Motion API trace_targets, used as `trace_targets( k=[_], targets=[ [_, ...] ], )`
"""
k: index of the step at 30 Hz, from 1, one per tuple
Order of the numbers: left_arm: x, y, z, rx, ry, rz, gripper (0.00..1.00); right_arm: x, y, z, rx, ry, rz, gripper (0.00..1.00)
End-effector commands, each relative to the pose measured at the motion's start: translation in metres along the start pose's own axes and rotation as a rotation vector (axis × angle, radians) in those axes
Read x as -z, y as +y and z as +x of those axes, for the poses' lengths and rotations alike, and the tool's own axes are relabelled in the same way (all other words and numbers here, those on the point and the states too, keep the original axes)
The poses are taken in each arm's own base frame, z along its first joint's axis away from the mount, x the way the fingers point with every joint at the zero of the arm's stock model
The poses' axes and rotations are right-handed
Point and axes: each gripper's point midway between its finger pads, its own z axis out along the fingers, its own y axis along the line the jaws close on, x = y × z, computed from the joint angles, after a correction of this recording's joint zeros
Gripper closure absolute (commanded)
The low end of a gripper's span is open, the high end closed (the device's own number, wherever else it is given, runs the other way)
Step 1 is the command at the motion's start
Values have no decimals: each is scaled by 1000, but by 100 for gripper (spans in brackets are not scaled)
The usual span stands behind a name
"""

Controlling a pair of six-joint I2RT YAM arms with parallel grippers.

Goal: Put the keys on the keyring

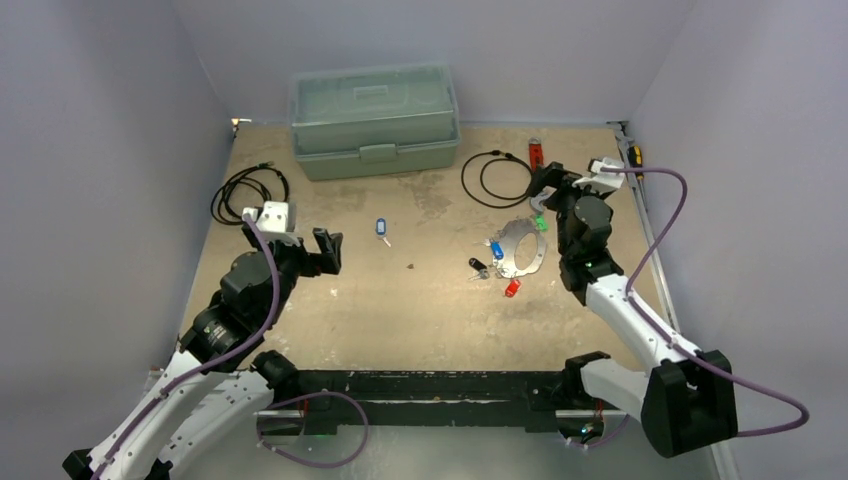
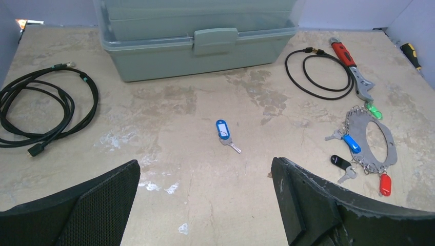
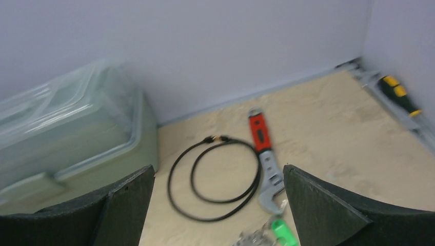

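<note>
Left wrist view, task items and whereabouts?
— Loose blue-headed key [image 2: 223, 131], flat on table [image 2: 154, 128], well apart from keyring [image 2: 360, 123] at right; other keys [image 2: 351, 144] clustered at that ring, threaded or merely touching: cannot tell
— Grippers?
— Left gripper [image 2: 205, 205]: fingers spread, empty, near loose key. Right gripper [image 3: 218, 210]: spread, empty, over ring's far end
— Step, next move?
— Judged: right gripper to keyring and keys by it; calls for fine pinch
— Surroundings, obstructions?
— Toolbox [image 2: 195, 51], black cables [image 2: 95, 100], red-handled wrench [image 2: 344, 54] just beyond ring, screwdriver [image 2: 412, 54] by wall; nothing across path
</note>
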Motion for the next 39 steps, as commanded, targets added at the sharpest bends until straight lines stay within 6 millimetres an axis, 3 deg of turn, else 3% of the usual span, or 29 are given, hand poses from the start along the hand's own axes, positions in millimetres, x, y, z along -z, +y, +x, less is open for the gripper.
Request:
trace_targets(
  k=[1,3,5,9,13,19,26,31,33,39],
  targets=[
    [-1,-5,-10,9,-37,26,1,23,42,19,-180,167,-222,1],
    [-1,-6,-9,9,-35,29,1,32,57,18,-200,187,-310,1],
    [-1,-6,-10,11,-38,31,1,35,53,27,-201,244,-285,1],
    [0,-7,-10,12,-40,37,1,42,39,59,-222,429,-164,1],
    [1,-8,-11,15,-41,47,1,65,28,102,-191,608,-48,2],
    [1,-11,-11,14,-38,60,2,98,26,137,-151,757,82,5],
    [1,-11,-10,14,-37,65,2,121,41,158,-150,818,79,38],
    [1,-12,-10,12,-35,67,3,125,61,172,-183,831,58,47],
    [2,-11,-10,12,-36,64,3,124,61,177,-190,824,72,55],
    [1,-11,-10,12,-36,64,3,120,47,190,-186,798,157,62]
  ],
)
